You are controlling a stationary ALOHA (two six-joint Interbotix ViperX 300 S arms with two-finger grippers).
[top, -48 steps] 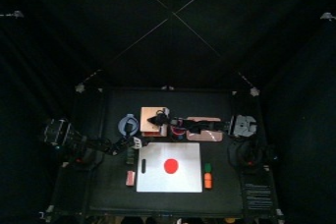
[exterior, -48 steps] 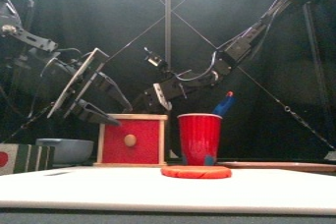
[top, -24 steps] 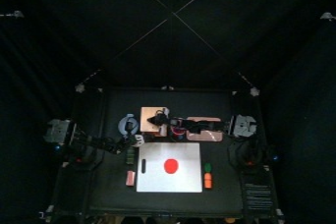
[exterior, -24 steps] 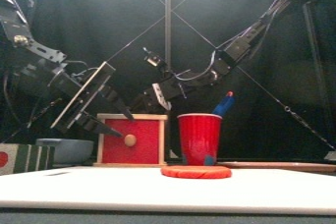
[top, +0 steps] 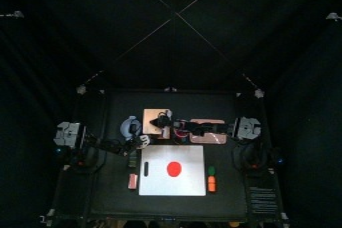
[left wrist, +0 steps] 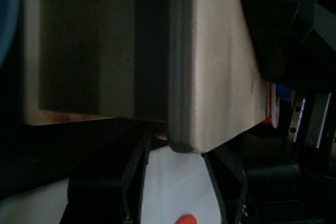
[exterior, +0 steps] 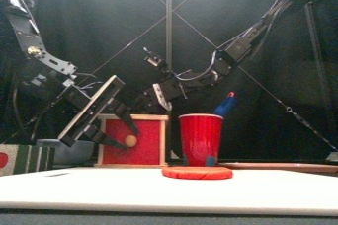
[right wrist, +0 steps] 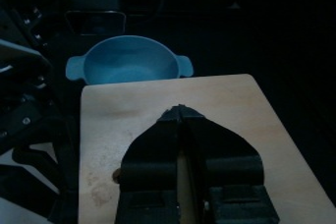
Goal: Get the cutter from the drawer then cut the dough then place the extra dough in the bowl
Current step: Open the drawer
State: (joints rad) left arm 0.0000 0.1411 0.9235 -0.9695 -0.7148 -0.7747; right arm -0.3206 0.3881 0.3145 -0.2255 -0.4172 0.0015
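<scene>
**Standing at the wooden box: both hands, with the dough uncut on the board**

The cutter shows in no view, so where it lies cannot be told. The wooden box [right wrist: 112, 140] stands at the back of the table [top: 114, 207], behind the white board [top: 158, 184]. Its red drawer front [exterior: 138, 148] faces the table's front edge and, seen from the front, sits square inside the pale frame.

The red dough [exterior: 199, 173] lies flat as a whole disc near the middle of the board, well apart from both hands.

The left hand [left wrist: 178, 159] comes in low from the left, at the knob of the box's drawer in the front view. Its jaws stand wide apart and hold nothing. In the wrist view the box's pale edge stands just past their tips, and whether they touch it cannot be told.

The right hand [right wrist: 183, 112] reaches in from the right and hangs over the box's top, its jaws closed together on nothing.

The blue-grey bowl [right wrist: 128, 63] stands just beside the box, on its left in the front view. The red cup [exterior: 201, 138] stands just to the box's right, and the blue knife [exterior: 227, 103] rises from it.

Two small toys lie on the table, a pink-and-red one [top: 132, 181] beside the board's left edge and an orange carrot beside its right edge.
</scene>
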